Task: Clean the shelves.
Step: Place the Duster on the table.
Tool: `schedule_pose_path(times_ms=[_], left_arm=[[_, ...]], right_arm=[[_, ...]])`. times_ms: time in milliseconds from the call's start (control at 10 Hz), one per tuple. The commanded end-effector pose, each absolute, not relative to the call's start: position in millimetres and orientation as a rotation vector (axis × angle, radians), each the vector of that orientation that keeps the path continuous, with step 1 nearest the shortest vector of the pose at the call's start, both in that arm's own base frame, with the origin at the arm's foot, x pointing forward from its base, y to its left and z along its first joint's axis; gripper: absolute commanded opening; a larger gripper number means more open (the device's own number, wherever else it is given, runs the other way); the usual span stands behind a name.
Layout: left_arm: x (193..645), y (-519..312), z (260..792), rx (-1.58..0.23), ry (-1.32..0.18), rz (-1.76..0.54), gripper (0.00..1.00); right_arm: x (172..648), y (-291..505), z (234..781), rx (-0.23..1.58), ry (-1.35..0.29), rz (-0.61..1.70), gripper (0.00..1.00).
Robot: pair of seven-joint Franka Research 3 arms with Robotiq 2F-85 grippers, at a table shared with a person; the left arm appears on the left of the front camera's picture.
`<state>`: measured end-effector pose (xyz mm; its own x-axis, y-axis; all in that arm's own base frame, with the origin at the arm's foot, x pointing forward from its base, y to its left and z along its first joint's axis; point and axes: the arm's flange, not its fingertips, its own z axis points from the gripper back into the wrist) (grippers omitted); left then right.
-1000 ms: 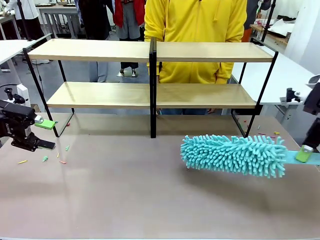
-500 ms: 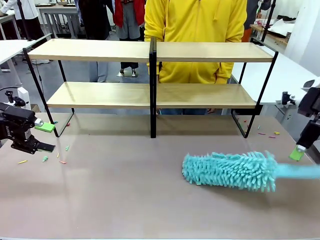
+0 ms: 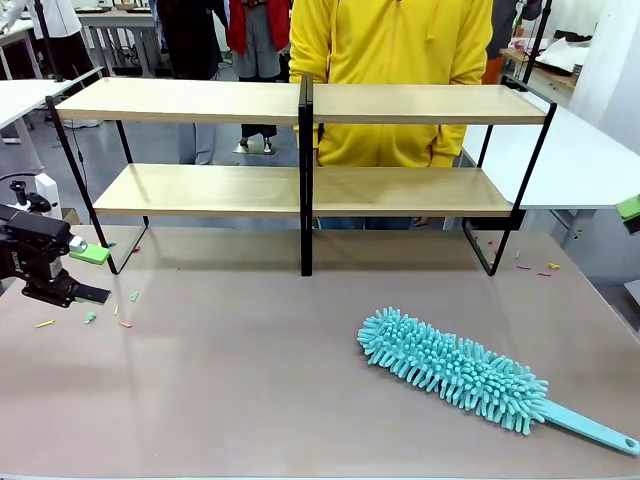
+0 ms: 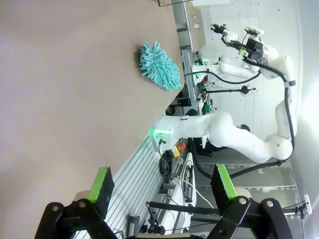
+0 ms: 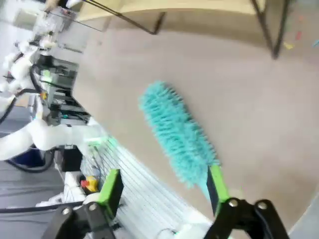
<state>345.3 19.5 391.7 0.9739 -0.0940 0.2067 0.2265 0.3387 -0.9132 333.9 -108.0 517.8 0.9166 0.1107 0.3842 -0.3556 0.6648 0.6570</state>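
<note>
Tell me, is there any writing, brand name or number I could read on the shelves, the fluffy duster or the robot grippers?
None can be read. The shelves, the teal duster and the left gripper carry no visible print. Equipment behind the table edge in the wrist views is too small and blurred to make out any labels.

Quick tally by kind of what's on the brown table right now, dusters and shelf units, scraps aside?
Dusters: 1, the teal duster lying flat at the right front.
Shelf units: 1, the shelves along the far edge, with 4 boards.
Total: 2
</note>
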Motion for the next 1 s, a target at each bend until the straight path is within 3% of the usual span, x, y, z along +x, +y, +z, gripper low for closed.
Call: schedule_pose_path(times_ms=[0,200,300,900], left_arm=[[343,16,391,-1.241,-0.152,-0.222,1.00],[343,16,391,-1.241,-0.152,-0.222,1.00],[343,16,391,-1.241,-0.152,-0.222,1.00],[343,16,391,-1.241,-0.152,-0.222,1.00]], right_arm=[[284,-69,497,0.981,-0.245,0.129,1.00],[252,-55,469,1.031,-0.212,0.028,1.00],[289,-74,491,0.964,-0.225,0.163,1.00],[289,-74,491,0.964,-0.225,0.163,1.00]])
